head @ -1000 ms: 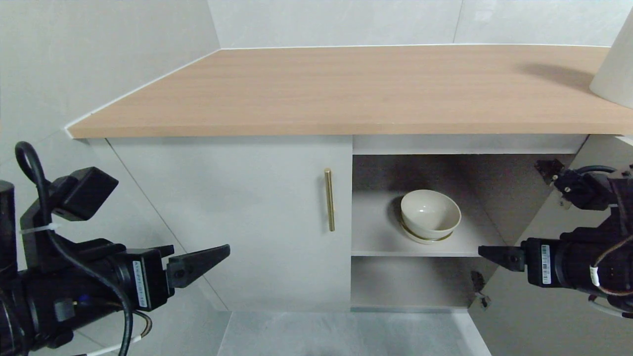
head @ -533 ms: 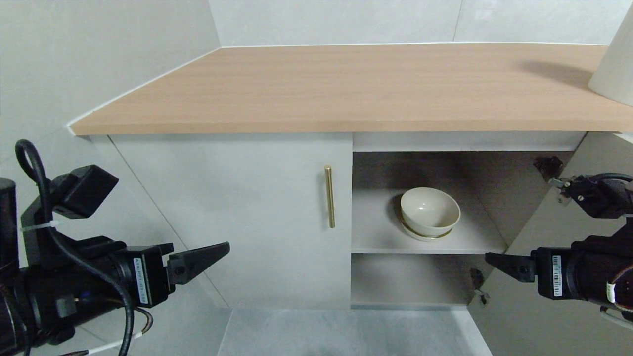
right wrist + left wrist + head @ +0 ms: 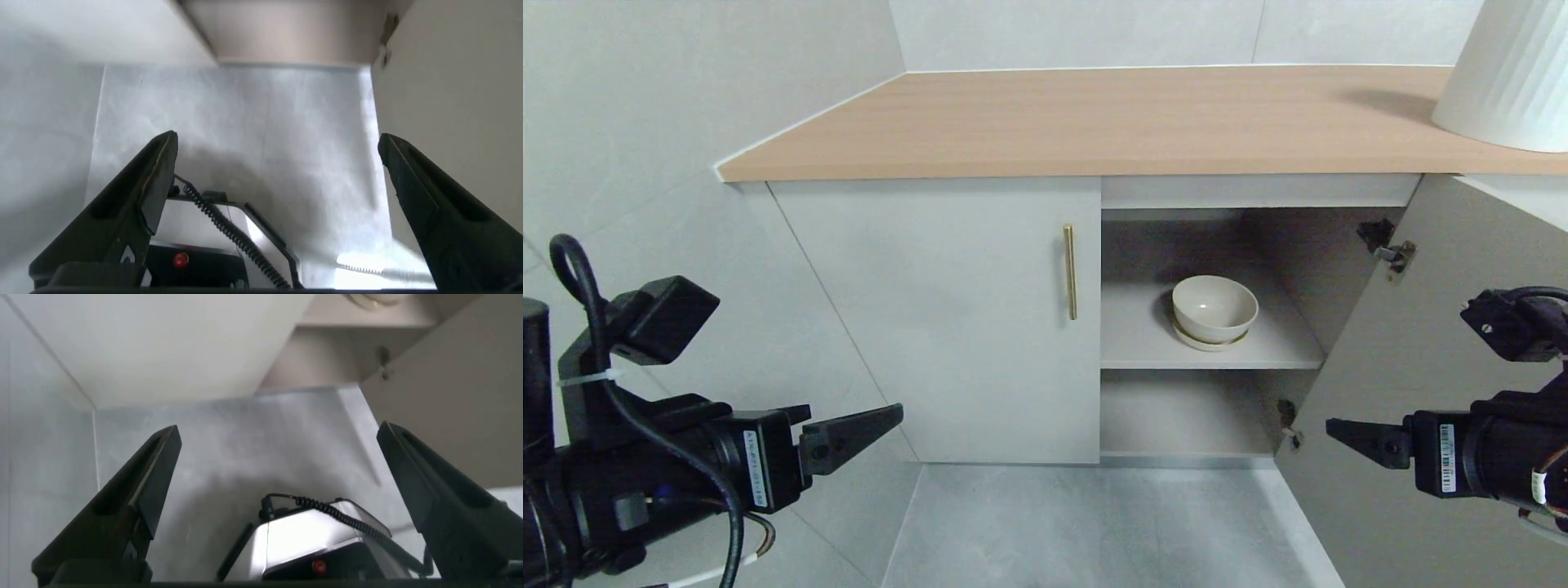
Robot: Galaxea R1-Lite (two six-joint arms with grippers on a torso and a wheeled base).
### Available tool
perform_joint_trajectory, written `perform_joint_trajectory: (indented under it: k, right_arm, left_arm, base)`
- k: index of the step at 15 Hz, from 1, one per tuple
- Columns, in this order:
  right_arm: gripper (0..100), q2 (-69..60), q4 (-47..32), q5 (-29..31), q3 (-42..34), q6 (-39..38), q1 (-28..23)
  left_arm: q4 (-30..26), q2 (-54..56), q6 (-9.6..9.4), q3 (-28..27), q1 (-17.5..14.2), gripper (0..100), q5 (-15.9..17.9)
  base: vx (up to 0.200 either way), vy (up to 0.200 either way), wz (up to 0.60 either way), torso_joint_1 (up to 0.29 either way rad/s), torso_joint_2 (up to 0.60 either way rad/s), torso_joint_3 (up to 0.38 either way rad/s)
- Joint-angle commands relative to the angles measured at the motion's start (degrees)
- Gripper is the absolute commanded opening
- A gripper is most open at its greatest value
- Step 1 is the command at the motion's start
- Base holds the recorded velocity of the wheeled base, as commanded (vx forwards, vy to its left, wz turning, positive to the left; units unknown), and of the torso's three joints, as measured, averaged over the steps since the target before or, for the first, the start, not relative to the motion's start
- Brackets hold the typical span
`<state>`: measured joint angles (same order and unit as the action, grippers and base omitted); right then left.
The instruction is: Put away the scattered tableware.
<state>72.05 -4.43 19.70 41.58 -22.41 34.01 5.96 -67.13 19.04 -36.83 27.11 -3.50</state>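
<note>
The left end effector hangs low in front of the cupboard. Its two fingers are spread wide apart and nothing is between them. To the right of it and higher is the closed door, with a thin brass handle at its edge.

Further right the cupboard stands open. A cream bowl sits upright on a small plate, both on the upper shelf. They are between the two end effectors, above them and deeper inside, well apart from both.

The open door is swung outward, and the right end effector hangs near its inner face, also with its fingers spread wide and gripping nothing. High above it, a white ribbed object stands on the wooden tabletop.
</note>
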Motion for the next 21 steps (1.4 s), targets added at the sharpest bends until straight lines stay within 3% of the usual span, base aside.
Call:
perform_joint_trajectory:
  k: [1, 5, 19, 21]
  right_arm:
    - [100, 0.29, 0.03, -0.01, -0.01, -0.01, 0.09]
    - [100, 0.46, 0.12, -0.1, -0.19, -0.01, 0.0]
    - [100, 0.29, 0.21, -0.1, -0.27, -0.01, 0.09]
    - [100, 0.29, 0.21, -0.1, -0.19, -0.01, 0.09]
  left_arm:
    - [0.02, -0.1, 0.03, 0.0, 0.05, 100, -0.02]
    - [0.02, -0.01, 0.03, 0.09, 0.13, 100, -0.02]
    - [-0.07, -0.19, -0.06, 0.27, 0.13, 100, 0.07]
    - [-0.07, -0.19, -0.06, 0.27, 0.13, 100, -0.02]
  base:
    - [-0.2, 0.0, 0.0, 0.002, 0.0, 0.007]
    - [-0.2, 0.0, 0.0, 0.005, 0.0, -0.002]
    - [0.0, 0.0, 0.0, 0.0, 0.0, 0.0]
    - [0.0, -0.2, 0.0, -0.002, 0.0, 0.005]
